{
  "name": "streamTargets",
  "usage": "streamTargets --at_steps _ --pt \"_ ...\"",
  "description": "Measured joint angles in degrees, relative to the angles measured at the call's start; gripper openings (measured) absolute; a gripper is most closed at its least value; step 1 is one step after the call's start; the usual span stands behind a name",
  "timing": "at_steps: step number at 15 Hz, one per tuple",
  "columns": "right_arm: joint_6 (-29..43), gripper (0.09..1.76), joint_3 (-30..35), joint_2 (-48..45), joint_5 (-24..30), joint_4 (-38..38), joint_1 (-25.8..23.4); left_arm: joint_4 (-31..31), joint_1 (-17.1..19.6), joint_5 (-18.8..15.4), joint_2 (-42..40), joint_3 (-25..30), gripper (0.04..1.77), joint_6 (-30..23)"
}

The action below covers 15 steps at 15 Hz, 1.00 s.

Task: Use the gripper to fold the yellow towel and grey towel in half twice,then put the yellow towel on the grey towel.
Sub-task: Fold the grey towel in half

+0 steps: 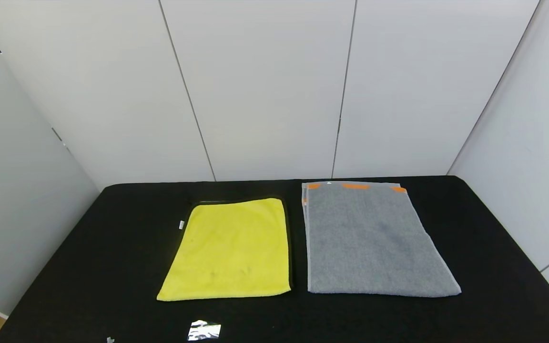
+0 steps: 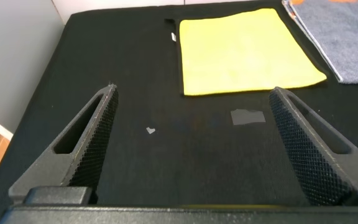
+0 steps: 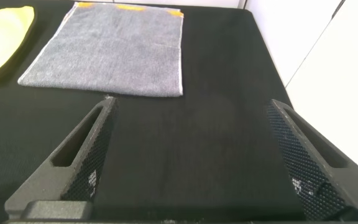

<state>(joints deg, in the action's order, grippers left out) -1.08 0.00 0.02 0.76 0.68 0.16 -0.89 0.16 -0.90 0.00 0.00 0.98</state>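
Note:
The yellow towel (image 1: 230, 250) lies flat on the black table, left of centre, with a small white tag (image 1: 181, 224) at its left edge. To its right lies the grey towel (image 1: 374, 240), larger, with orange blocks (image 1: 355, 186) along its far end. Neither arm appears in the head view. My left gripper (image 2: 191, 96) is open above the table's near left part, short of the yellow towel (image 2: 244, 50). My right gripper (image 3: 190, 102) is open above the near right part, short of the grey towel (image 3: 114, 53). Nothing is between either pair of fingers.
A shiny scrap (image 1: 204, 330) and a small white fleck (image 1: 109, 339) lie on the black table (image 1: 112, 267) near its front edge. White panel walls close the back and both sides. The table's right edge (image 3: 272, 68) runs well clear of the grey towel.

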Motion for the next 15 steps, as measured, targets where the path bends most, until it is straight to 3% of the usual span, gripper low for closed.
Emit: streamTargets --at_steps 7,11,15 --pt "-0.33 1.72 -3.61 0.07 0.44 3.47 0.00 5.34 0.00 -0.68 0.00 -3.46 1.72 1.58" --pt "-0.44 1.72 -10.76 0.38 0.44 11.36 -0.02 6.52 -0.06 -1.01 2.19 -7.98 1.72 1.58" --pt "-0.48 1.72 -17.97 4.88 0.46 12.91 -0.09 6.28 -0.65 -1.28 9.23 -14.63 1.72 1.67"
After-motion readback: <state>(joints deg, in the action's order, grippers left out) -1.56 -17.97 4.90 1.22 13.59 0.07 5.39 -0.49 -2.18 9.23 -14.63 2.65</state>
